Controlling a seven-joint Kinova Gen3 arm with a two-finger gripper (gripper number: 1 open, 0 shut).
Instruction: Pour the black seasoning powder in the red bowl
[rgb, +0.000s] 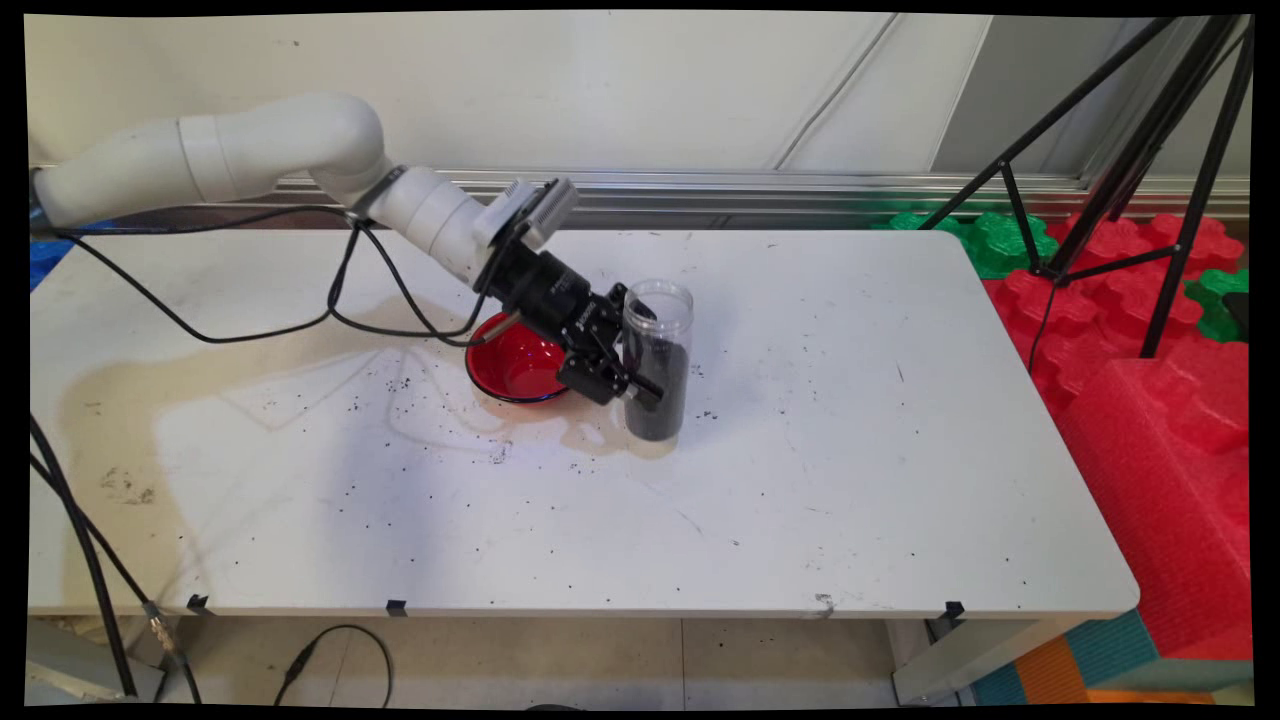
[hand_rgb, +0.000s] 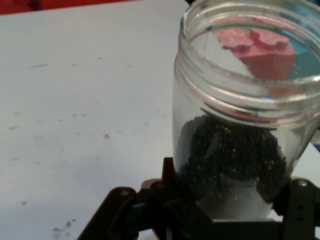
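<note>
Pincer (rgb: 632, 378) was clamped on the clear glass jar (rgb: 657, 362), fingers gripping its lower body. Jar was held upright just above the white surface (rgb: 850, 450), lidless, about two-thirds filled with small black granules (hand_rgb: 230, 155). Red bowl (rgb: 515, 362) sat just beside it, behind the pincer. Black specks lay scattered over the surface.

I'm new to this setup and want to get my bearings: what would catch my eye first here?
Mid-table, the gripper is closed round a clear jar held upright, lidless and part full of small black grains. Just left of it sits a red bowl, partly behind the arm. Black specks and the arm's brownish shadow mark the white table around them.
</note>
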